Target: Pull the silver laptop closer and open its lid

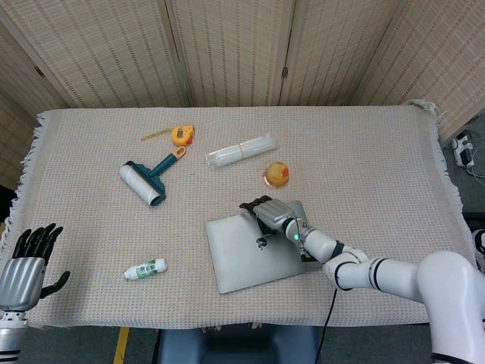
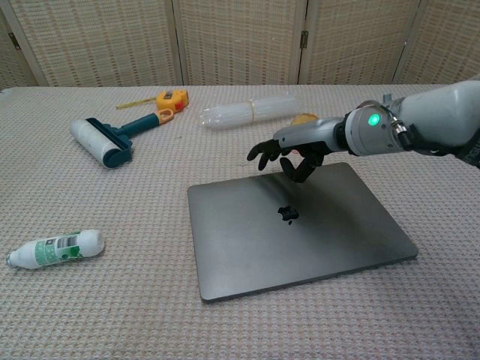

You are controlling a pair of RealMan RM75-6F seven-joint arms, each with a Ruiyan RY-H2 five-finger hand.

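The right hand [image 2: 294, 152] is seen with its dark fingers [image 2: 264, 152] spread and curved down, nothing gripped, above the far edge of the silver laptop [image 2: 300, 225]; contact cannot be judged. The lid lies closed, flat on the table [image 2: 112, 300]. An orange fruit [image 1: 276, 174] sits just beyond. The left hand [image 1: 24, 262] is held open, well apart.

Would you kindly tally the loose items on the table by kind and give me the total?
Laptop: 1
Lint roller: 1
Tape measure: 1
Bundle of clear plastic tubes: 1
Small white bottle: 1
Round orange-yellow fruit: 1
Total: 6
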